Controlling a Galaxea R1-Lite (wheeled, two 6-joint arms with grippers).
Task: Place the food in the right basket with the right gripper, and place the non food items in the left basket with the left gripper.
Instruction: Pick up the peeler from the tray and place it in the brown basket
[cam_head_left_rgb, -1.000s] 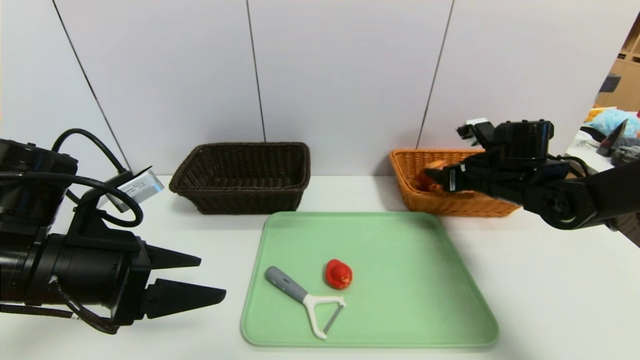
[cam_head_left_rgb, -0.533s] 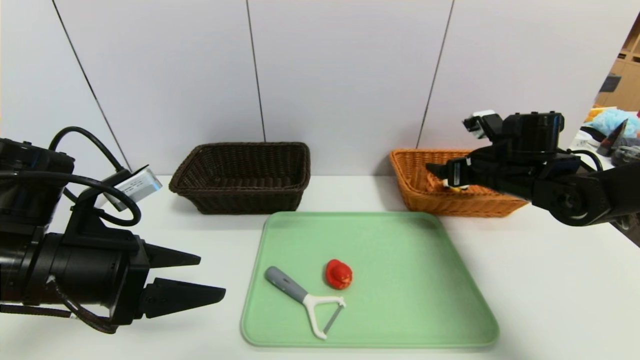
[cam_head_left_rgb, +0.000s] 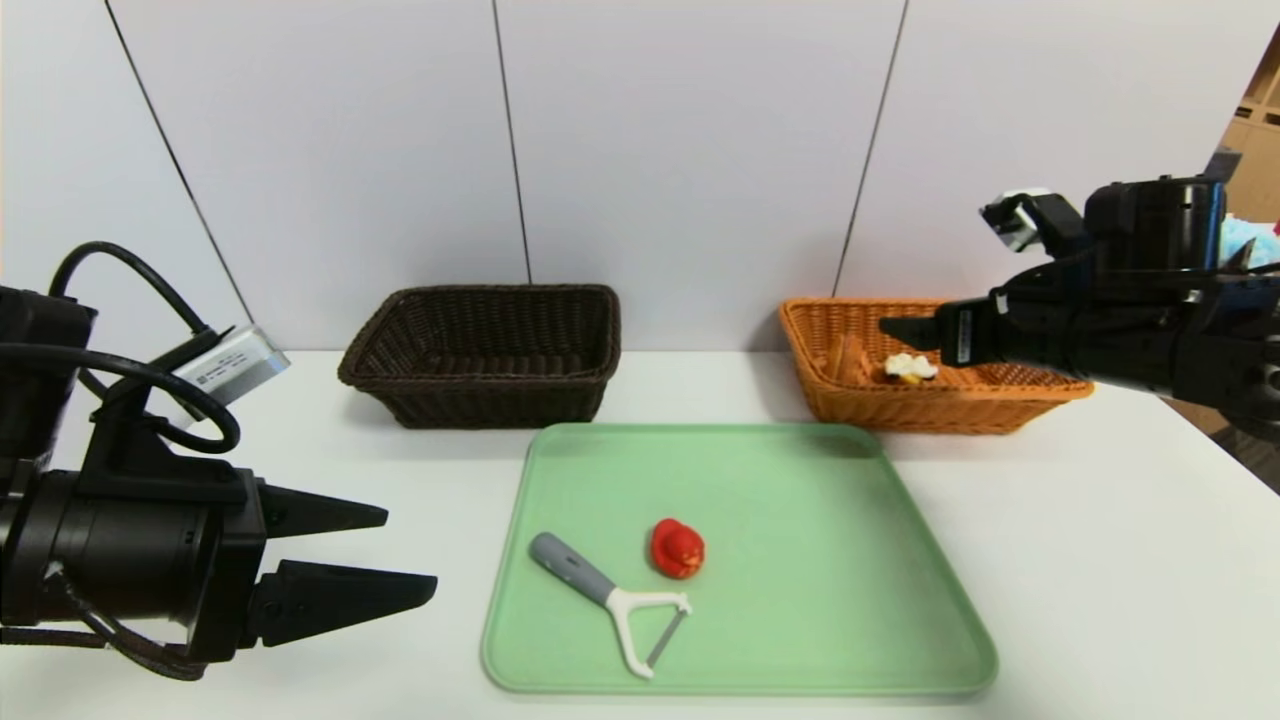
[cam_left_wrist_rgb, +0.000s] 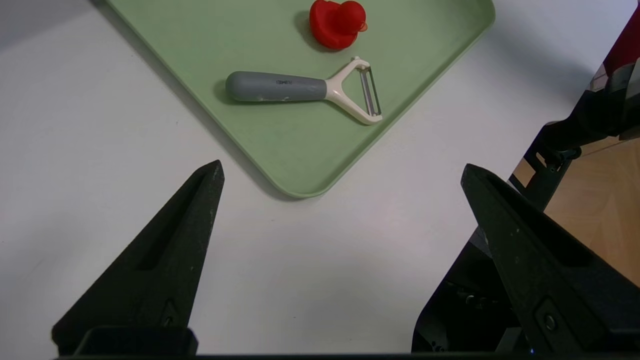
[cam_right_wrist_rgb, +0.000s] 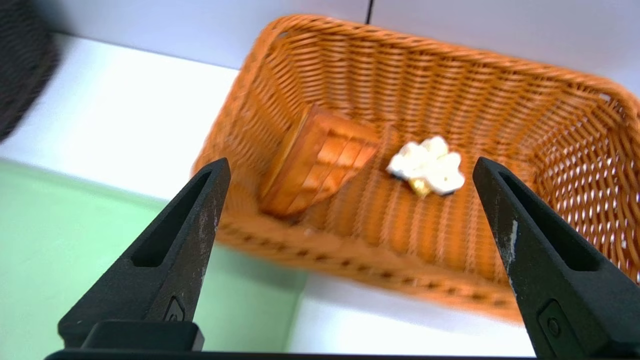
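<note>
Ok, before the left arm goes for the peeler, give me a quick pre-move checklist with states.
1. Waffle wedge inside orange basket: ok; cream topping lies apart from it.
2. Right gripper open, empty: ok.
3. Left gripper open, empty: ok.
4. Peeler flat on green tray, unobstructed: ok.
5. Red toy beside, not touching, peeler: ok.
6. Dark basket free of items: cannot tell, floor partly hidden.
</note>
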